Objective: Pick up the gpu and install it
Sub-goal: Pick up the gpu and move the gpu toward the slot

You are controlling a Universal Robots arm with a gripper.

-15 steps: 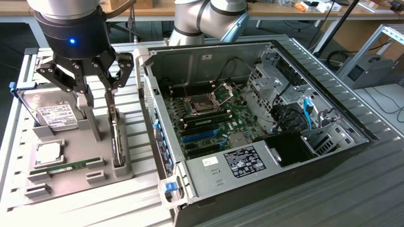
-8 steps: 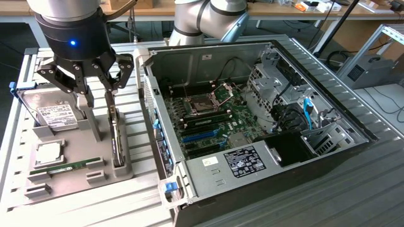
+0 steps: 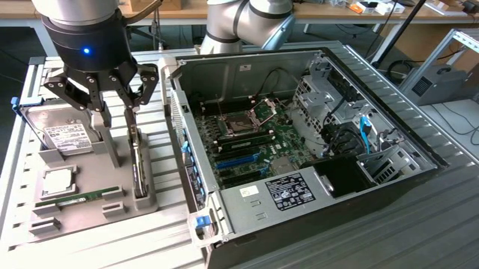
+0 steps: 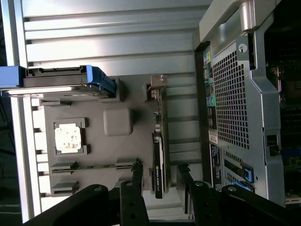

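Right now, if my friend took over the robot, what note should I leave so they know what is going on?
Tool: open, hanging just above the gpu with a finger to each side of it. It grips nothing.
Gpu: stands on its edge in the grey holder tray, beside the open computer case.
Also on the tray: the hard drive and the memory stick.
Done: the tool is lined up over the gpu.
Left: the gpu is not yet picked up and not yet in the case.
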